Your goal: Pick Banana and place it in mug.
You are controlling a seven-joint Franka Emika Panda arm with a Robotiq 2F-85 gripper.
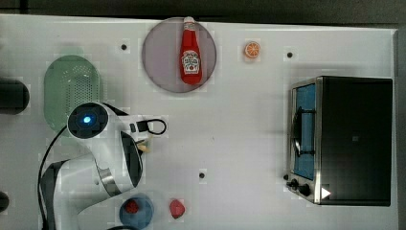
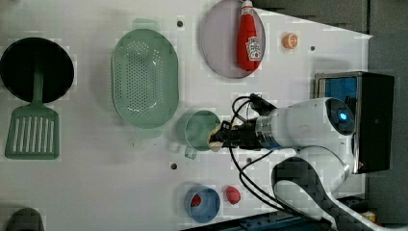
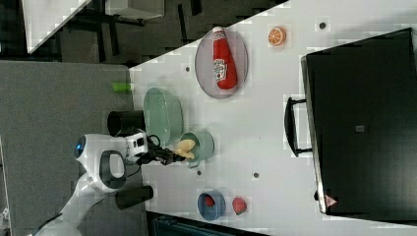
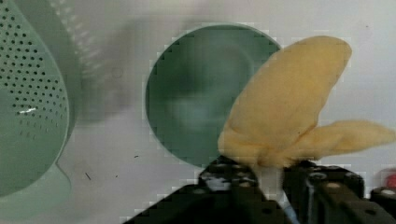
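The pale yellow banana [image 4: 289, 102] sticks out from my gripper [image 4: 268, 179], whose black fingers are shut on its lower end. It hangs over the near rim of the small green mug [image 4: 196, 93], partly above the opening. In the left view the banana [image 2: 215, 136] sits at the right edge of the mug [image 2: 199, 127], with the gripper [image 2: 220, 137] just to its right. In the right view the banana [image 3: 186, 146] pokes into the mug [image 3: 204, 142] from the gripper [image 3: 173, 156]. The top view has a bit of banana [image 1: 145, 145] beside the arm.
A pale-green perforated basket [image 2: 144, 77] lies close beside the mug. A ketchup bottle [image 1: 190, 52] rests on the purple plate [image 1: 160, 52], with an orange slice [image 1: 252, 49] nearby. A blue bowl [image 1: 143, 213], a red fruit [image 1: 176, 208], a toaster oven [image 1: 344, 139] and a spatula [image 2: 32, 130] are around.
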